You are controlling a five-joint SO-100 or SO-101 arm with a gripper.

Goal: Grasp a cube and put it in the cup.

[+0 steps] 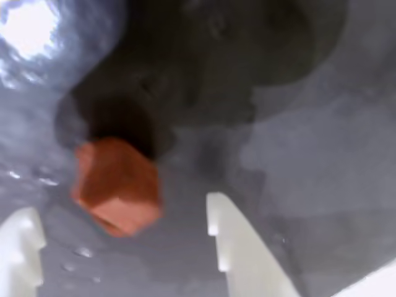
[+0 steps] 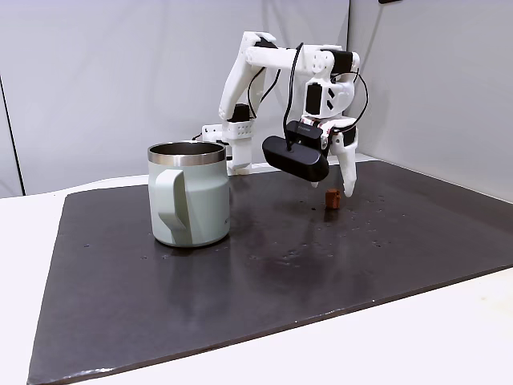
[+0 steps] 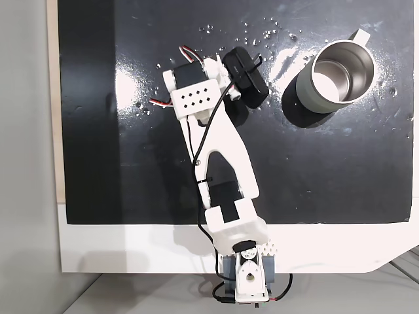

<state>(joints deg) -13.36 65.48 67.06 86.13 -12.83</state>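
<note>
While the arm leaned out over the dark mat (image 2: 240,289), the cube (image 1: 116,184) sat on it turned corner-on to the wrist camera – roughly cubic, no long axis to speak of. The end effector (image 1: 124,232) hung just above, its white fingers (image 1: 232,247) spread wide with the cube between them, gripping nothing. The cup (image 2: 191,195) stood upright well apart, handle toward the side camera. Bare mat lay all around on the white tabletop (image 2: 417,337) – grey walls behind.

Lab bench, dark mat (image 2: 240,281), bare walls (image 2: 96,80)
</note>
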